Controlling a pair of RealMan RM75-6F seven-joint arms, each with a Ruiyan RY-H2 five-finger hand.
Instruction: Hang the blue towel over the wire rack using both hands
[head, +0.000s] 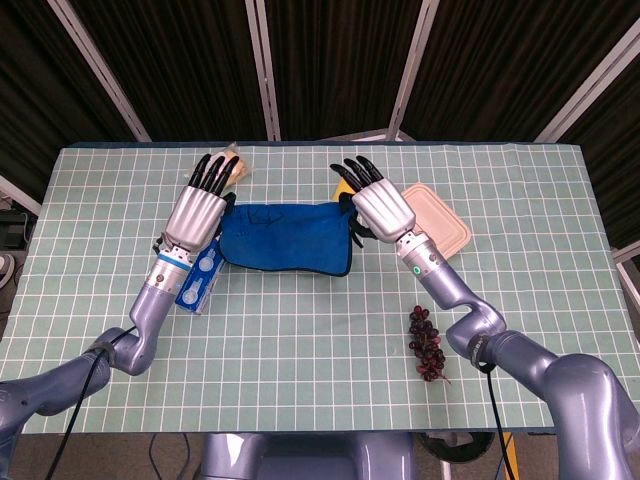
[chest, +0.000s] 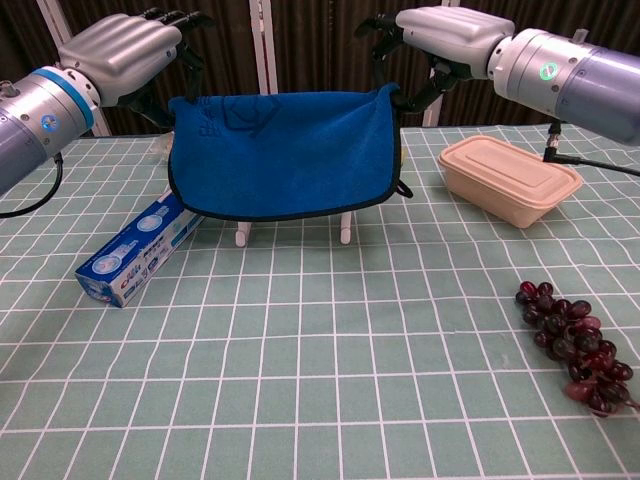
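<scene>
Setting: green checked tablecloth (chest: 300, 400) over the table, dark curtains behind; we see both arms reaching in from the near side.
Left hand: our left hand (head: 198, 205) sits at the towel's left top corner, fingers extended over the edge; in the chest view the thumb hooks down behind the cloth, so we read it as holding that corner.
Right hand: our right hand (head: 378, 203) is at the towel's right top corner, fingers spread forward, thumb and a finger curled down against the hem; it appears to pinch the corner.
Towel: blue towel (chest: 285, 150) is stretched flat between both hands, hanging in front of the wire rack (chest: 344, 228), its top edge level.
Rack: only 2 white feet show below the hem.
Left of the towel: blue toothpaste box (chest: 140, 250) lies flat, its far end tucked under the hanging cloth.
Right: beige lidded container (chest: 508, 178) near the right hand.
Front right: bunch of dark grapes (chest: 577, 345), well apart from the rack.
</scene>
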